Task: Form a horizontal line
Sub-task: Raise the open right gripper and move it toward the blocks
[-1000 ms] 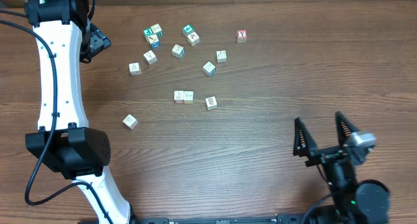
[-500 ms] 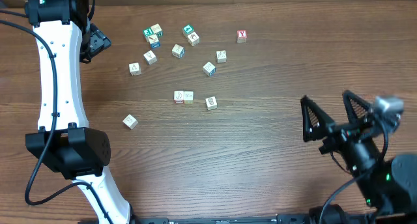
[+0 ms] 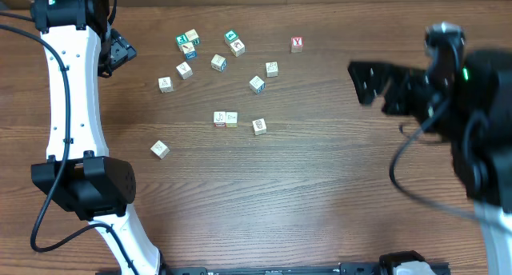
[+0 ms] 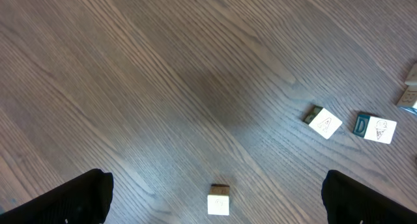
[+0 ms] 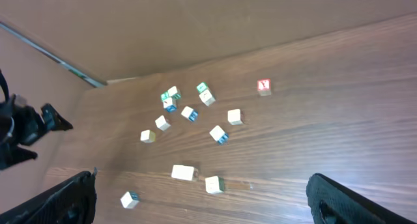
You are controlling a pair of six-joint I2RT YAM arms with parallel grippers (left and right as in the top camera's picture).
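Observation:
Two pale wooden cubes touch side to side at mid-table and form a short row; they also show in the right wrist view. A third pale cube lies just right of them, apart and slightly nearer; it shows in the right wrist view too. A lone pale cube sits at the front left. My right gripper is open and empty, raised high at the right and blurred. My left gripper is open at the far left, empty and well above the table.
Several loose cubes lie scattered at the back, some teal- or blue-faced. A cube with a red Y sits at the back right, also in the right wrist view. The white left arm runs along the left edge.
My right arm has risen and swung from the front right corner toward the back right, close under the camera. The cubes and the left arm have not moved.

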